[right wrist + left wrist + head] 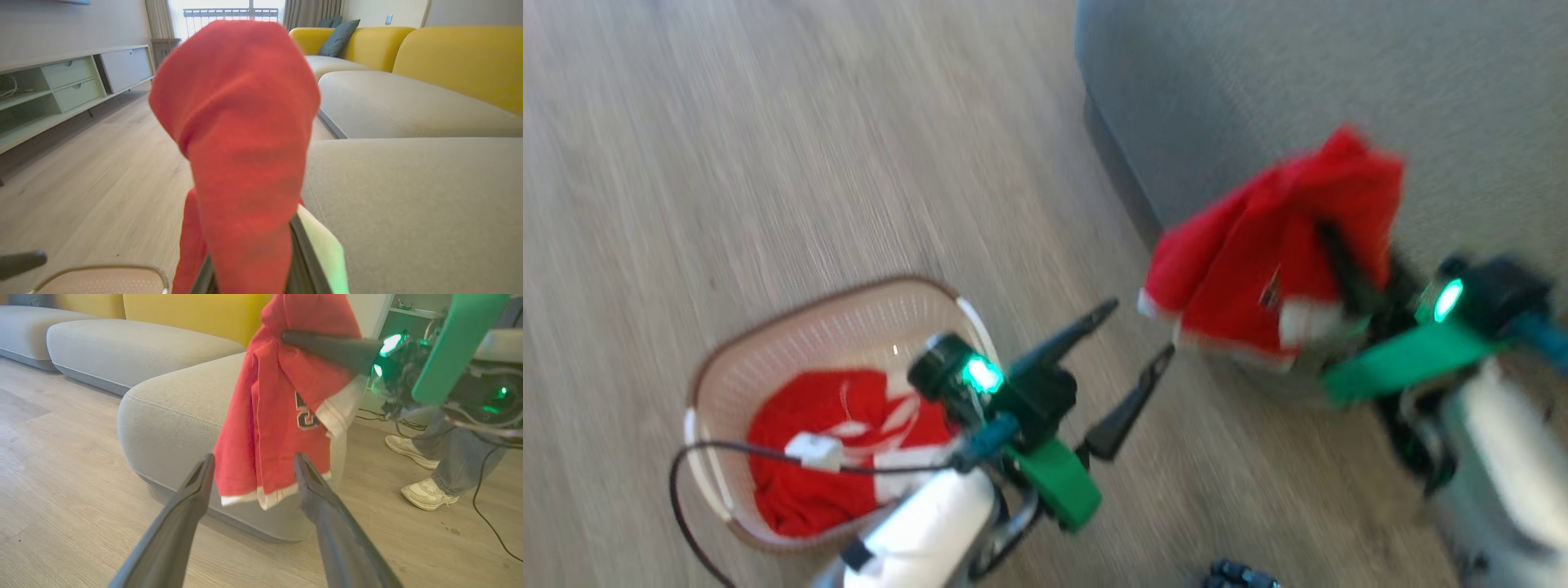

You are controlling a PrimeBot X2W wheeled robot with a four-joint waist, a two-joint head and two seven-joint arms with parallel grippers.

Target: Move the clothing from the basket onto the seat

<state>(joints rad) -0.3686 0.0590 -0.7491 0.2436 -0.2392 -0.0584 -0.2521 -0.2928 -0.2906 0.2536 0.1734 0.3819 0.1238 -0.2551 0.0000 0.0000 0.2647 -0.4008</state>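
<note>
Head view, blurred. I count two red garments, one basket (849, 331), one grey seat (1339, 65) and my two grippers.

The lifted garment (1258, 253) hangs from my right gripper (1335, 261), whose fingers are clenched on it with cloth bunched over them. The second garment (809, 441) lies crumpled in the basket, below the brown rim, with white stripes showing.

My left gripper (1139, 329) is empty with its fingers spread. It sits over bare floor (768, 122) between the basket and the seat, touching neither. A black cable (686, 457) loops off my left arm across the basket's near side.

Edges: the lifted garment straddles the seat's rounded corner, top part over the grey cushion, white hem out past the edge over the floor. In the left wrist view the hem hangs clear of the floor, in front of the cushion's curved end.

Room: there is a wide strip of wood floor left of the basket and open floor between basket and seat. The seat top is bare beyond the garment. Left wrist view shows one person, two pale shoes (427, 494), on the floor beyond my right arm. Right wrist view shows a low sideboard (61, 81) well apart across the floor and yellow backrests (449, 61) behind the grey cushions.
</note>
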